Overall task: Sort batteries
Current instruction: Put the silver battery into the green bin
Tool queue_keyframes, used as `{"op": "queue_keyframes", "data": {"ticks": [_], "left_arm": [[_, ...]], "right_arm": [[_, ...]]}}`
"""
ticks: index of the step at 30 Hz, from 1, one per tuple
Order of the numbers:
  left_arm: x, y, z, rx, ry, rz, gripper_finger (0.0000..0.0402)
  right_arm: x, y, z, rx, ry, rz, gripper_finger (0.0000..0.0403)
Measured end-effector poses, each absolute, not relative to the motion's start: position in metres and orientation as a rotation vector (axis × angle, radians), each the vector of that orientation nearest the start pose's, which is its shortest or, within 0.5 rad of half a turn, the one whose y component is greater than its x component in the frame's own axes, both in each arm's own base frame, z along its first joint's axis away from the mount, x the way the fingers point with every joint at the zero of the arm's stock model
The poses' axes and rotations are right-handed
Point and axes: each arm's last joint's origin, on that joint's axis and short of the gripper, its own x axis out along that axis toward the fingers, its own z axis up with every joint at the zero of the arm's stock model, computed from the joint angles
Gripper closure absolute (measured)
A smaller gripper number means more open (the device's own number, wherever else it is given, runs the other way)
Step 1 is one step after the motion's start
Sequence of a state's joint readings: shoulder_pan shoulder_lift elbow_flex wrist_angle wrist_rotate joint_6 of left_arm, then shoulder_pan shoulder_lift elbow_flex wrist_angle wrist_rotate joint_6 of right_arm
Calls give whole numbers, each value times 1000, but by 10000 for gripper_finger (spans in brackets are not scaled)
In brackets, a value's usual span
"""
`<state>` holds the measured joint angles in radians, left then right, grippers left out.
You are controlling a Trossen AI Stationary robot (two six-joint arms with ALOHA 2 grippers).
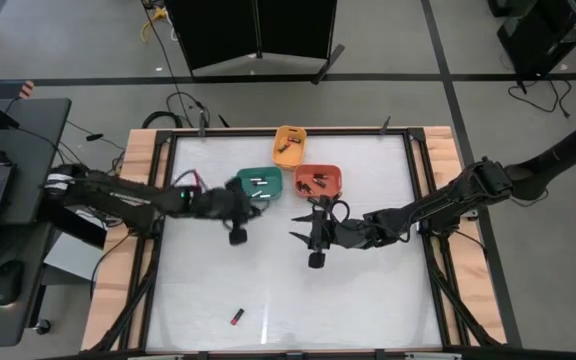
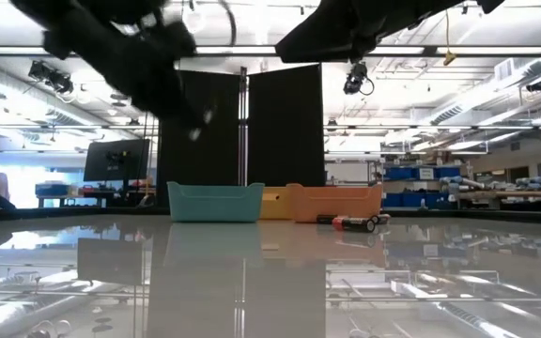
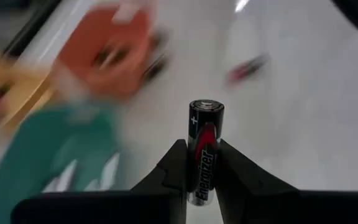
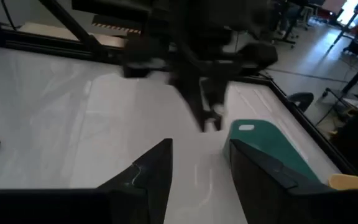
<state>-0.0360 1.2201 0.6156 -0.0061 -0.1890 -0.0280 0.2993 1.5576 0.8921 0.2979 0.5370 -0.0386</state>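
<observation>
My left gripper hovers at the near edge of the green bin, shut on a black-and-red battery. My right gripper hangs open above the bare table, just near of the orange bin, with its fingers pointing at the left gripper. In its own wrist view the right gripper holds nothing. The green, orange and yellow bins each hold a few small batteries. One dark-and-red battery lies on its side near the table's near edge. My left gripper pinches the black-and-red battery by its lower half between the two fingers. The battery lies along the fingers, and its capped end sticks out past the fingertips. It is lifted clear of the table.
The three bins stand close together at the middle of the table's far side. Both arms reach in over the table's centre, their grippers a short way apart. In the low view other loose batteries lie in front of the orange bin. White table spreads toward the near edge.
</observation>
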Motion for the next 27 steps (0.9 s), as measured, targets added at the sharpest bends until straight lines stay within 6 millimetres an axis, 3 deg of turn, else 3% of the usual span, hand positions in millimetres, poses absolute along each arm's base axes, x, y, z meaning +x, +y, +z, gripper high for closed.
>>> {"op": "queue_keyframes", "data": {"ticks": [6,12,19,27], "left_arm": [[249,49,208,118,828,287,346],[267,92,204,95,975,312,346],[291,106,188,103,1089,237,346],[302,122,161,92,1203,220,346]], "right_arm": [[322,83,230,-187,345,-233,235],[321,83,228,-190,367,-234,235],[319,82,223,-184,415,-238,235],[319,82,222,-181,425,-239,235]]}}
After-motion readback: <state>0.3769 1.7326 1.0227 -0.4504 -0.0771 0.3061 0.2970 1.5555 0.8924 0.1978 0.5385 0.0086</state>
